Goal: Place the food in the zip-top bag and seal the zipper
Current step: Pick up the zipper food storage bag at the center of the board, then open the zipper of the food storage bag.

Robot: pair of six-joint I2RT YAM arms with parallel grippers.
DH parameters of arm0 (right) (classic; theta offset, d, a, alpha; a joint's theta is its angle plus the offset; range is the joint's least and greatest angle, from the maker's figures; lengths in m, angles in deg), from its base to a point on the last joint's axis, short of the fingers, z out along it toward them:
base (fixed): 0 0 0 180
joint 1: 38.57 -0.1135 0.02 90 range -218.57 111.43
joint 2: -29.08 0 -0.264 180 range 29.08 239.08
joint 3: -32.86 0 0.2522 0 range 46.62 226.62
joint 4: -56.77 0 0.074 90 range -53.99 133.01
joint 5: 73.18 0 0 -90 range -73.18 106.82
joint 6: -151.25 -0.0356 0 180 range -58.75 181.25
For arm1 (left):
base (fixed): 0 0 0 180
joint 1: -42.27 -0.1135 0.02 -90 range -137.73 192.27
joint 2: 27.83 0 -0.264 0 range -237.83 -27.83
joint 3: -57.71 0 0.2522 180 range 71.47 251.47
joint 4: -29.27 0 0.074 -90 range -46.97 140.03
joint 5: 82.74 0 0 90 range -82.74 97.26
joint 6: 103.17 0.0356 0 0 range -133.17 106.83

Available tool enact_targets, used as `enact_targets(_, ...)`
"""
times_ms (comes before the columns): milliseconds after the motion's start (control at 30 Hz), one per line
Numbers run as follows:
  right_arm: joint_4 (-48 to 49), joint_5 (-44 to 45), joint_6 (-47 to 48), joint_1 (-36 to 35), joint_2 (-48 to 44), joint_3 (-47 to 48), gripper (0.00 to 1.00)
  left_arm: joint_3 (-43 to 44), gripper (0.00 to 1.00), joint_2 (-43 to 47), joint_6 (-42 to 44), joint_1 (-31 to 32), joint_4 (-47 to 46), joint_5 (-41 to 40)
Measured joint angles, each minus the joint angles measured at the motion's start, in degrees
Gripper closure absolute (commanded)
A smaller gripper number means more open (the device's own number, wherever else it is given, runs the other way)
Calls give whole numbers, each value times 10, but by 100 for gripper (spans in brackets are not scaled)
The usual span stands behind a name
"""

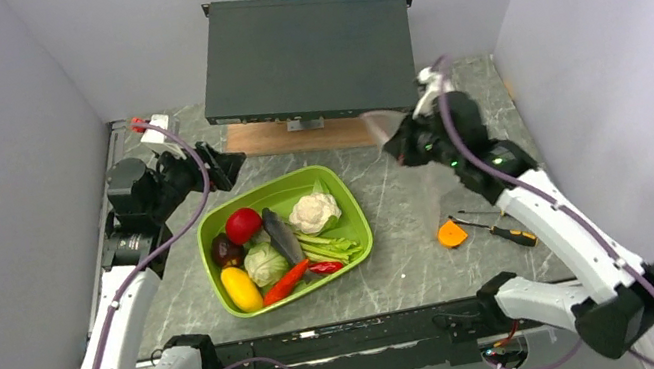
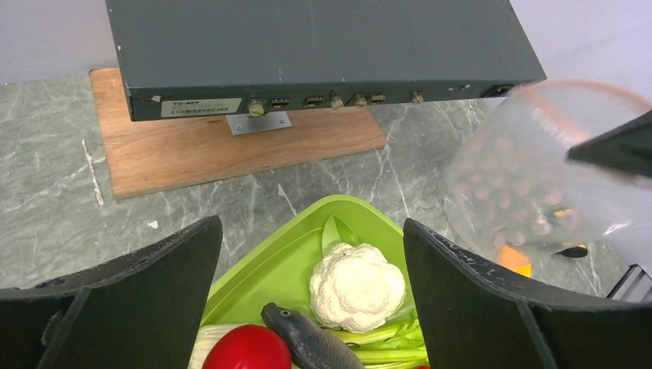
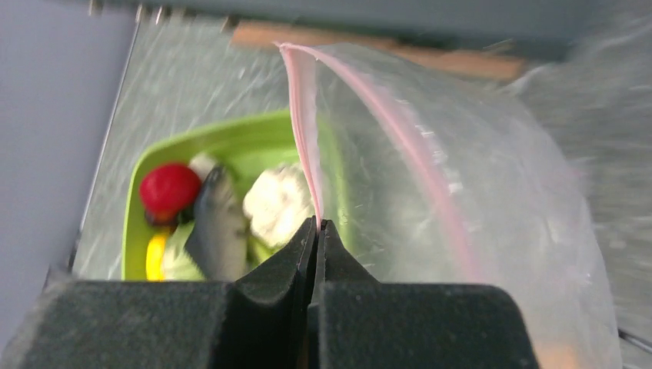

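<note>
Progress: early, nothing bagged yet. All the food sits in the green tray (image 1: pixel 287 180): tomato (image 1: pixel 243 225), purple bulb (image 1: pixel 225 252), yellow fruit (image 1: pixel 240 288), cabbage (image 1: pixel 266 264), fish (image 1: pixel 282 236), cauliflower (image 1: pixel 314 212), chilli (image 1: pixel 287 281), green stalks (image 1: pixel 329 245). A small orange piece (image 1: pixel 452 234) lies on the table (image 1: pixel 398 263) by the screwdrivers (image 1: pixel 504 232); can't tell if it counts as food.

What you do have: the zip-top bag (image 1: pixel 380 122) is off the table, hanging from your right pincer (image 3: pixel 317 227). The jaws are pressed tight together w/ the bag's edge btw them, right on the pink zipper (image 3: pixel 304 115). In the wrist view the two pink strips spread apart away from the grip, so the mouth looks partly open & unsealed, imo.

Your left pincer (image 2: pixel 311 231) is spread wide & holds nothing. It hovers above the far-left end of the tray, cauliflower & fish just below and ahead of it.

Bag vs. pincers: the bag is up in the air to the right of the tray's far corner, in front of the dark box (image 1: pixel 310 55). It's apart from the left pincer, off to that one's right in its wrist view.

Left to do: every food item into the bag, then press the zipper shut.
</note>
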Motion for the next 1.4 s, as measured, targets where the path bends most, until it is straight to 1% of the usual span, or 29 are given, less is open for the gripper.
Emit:
enact_targets(133,33,3,-10,-132,60,-24,100,0,8,-3,0,4,1,2)
enact_targets(267,65,26,-22,-213,113,-24,100,3,11,-21,-12,7,0,22)
enact_targets(400,99,41,-35,-234,125,-28,100,3,12,-38,-48,16,-11,57)
enact_targets(500,121,49,-42,-237,126,-28,100,3,16,-50,-79,35,-38,87)
enact_targets(667,138,73,-46,-248,126,-28,100,2,21,-105,-148,75,-91,155)
enact_targets(767,145,87,-47,-258,126,-29,100,2,23,-134,-176,93,-98,171)
enact_targets(900,157,118,-51,-281,125,-37,100,3,21,-150,-193,116,-83,164)
enact_targets(1067,170,172,-55,-322,131,-40,100,4,19,-167,-221,136,-48,119)
enact_targets(1300,186,239,-55,-379,168,-40,100,12,19,-195,-235,155,5,64)
enact_targets(1400,187,258,-55,-396,184,-40,100,13,22,-195,-236,158,15,51)
